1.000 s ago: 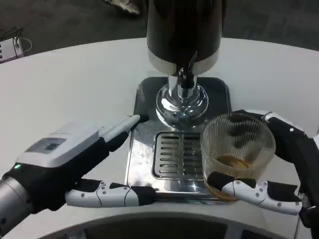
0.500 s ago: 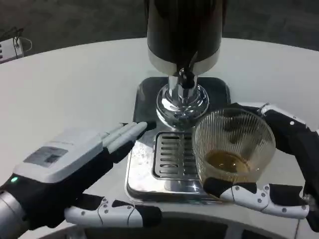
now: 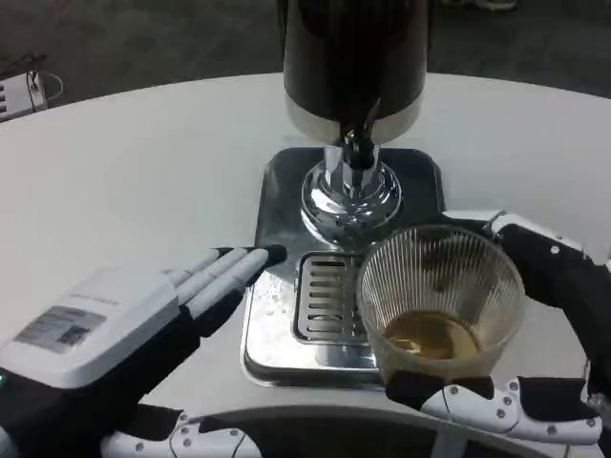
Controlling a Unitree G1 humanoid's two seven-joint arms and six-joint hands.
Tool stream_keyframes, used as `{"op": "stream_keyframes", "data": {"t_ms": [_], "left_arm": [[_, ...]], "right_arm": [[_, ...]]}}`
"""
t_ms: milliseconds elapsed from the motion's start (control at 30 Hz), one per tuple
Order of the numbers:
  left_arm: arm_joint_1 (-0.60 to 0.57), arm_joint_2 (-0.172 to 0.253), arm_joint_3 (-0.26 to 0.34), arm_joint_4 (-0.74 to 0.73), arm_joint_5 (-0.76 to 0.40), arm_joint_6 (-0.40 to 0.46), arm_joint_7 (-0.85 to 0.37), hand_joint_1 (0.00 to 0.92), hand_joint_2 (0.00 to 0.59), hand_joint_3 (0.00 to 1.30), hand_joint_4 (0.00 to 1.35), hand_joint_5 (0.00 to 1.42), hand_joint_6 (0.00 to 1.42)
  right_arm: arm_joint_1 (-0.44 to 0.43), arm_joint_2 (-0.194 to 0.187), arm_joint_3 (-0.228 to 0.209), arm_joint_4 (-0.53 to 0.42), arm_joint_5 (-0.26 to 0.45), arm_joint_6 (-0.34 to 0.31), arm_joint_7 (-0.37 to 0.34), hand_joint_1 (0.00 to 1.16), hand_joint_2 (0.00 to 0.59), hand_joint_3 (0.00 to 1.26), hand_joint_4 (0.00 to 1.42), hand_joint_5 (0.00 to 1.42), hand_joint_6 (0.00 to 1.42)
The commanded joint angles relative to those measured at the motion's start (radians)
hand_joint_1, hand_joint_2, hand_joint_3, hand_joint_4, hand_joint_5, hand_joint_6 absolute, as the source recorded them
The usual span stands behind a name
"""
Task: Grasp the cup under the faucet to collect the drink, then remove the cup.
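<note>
We saw the right hand (image 3: 535,334) gripping the cup (image 3: 439,301) above the tray (image 3: 272,329); the left hand (image 3: 124,334) lay open, holding nothing.

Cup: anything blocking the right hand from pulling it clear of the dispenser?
Nothing visible. The right hand holds the ribbed glass cup with amber drink in it, over the drip tray's right edge, in front of the faucet. The left hand sits left of the tray, apart from the cup.
</note>
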Motion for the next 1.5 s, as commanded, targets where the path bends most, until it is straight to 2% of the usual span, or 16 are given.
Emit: {"op": "stream_keyframes", "data": {"t_ms": [33, 300, 900, 1500], "left_arm": [[0.031, -0.019, 0.021, -0.038, 0.012, 0.013, -0.001, 0.000, 0.083, 0.00, 0.00, 0.00, 0.07], [0.054, -0.029, 0.017, -0.058, 0.005, 0.016, -0.009, 0.000, 0.083, 0.00, 0.00, 0.00, 0.06], [0.068, -0.030, 0.018, -0.041, -0.011, -0.013, -0.010, 0.000, 0.087, 0.00, 0.00, 0.00, 0.06], [0.055, -0.026, -0.005, -0.035, -0.026, -0.026, -0.021, 0.000, 0.083, 0.00, 0.00, 0.00, 0.04]], "right_arm": [[0.018, 0.002, -0.020, -0.046, 0.024, -0.006, 0.004, 0.96, 0.222, 1.23, 1.42, 1.42, 1.42], [0.030, -0.004, -0.045, -0.055, 0.038, -0.003, 0.023, 0.96, 0.222, 1.23, 1.42, 1.42, 1.42], [0.050, 0.003, -0.037, -0.067, 0.029, 0.001, 0.028, 0.95, 0.231, 1.23, 1.42, 1.42, 1.42], [0.067, -0.004, -0.061, -0.081, 0.035, 0.005, 0.031, 0.95, 0.232, 1.23, 1.42, 1.42, 1.42]]}}
